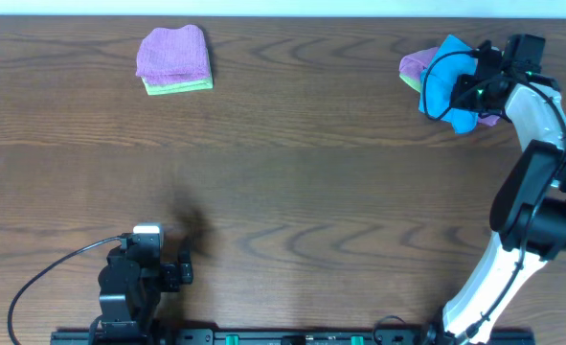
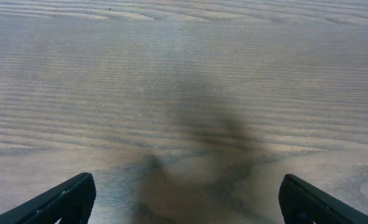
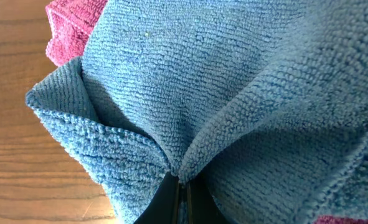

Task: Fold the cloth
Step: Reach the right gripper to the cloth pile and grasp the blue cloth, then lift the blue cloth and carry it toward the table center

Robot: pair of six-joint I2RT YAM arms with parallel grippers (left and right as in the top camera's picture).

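The sky-blue cloth (image 1: 442, 88) is bunched at the far right of the table, over a purple cloth and a light green one. My right gripper (image 1: 476, 80) is shut on a pinched fold of it. In the right wrist view the blue cloth (image 3: 233, 93) fills the frame, and its fabric is drawn into a crease between the closed fingers (image 3: 182, 186). My left gripper (image 1: 177, 275) sits near the table's front left edge. Its fingers (image 2: 187, 199) are wide apart and hold nothing above bare wood.
A folded stack with a purple cloth (image 1: 173, 53) on a light green cloth (image 1: 179, 86) lies at the far left. Another purple cloth (image 1: 414, 65) pokes out from under the blue one; it also shows in the right wrist view (image 3: 71, 31). A black cable (image 1: 43, 278) loops by the left arm.
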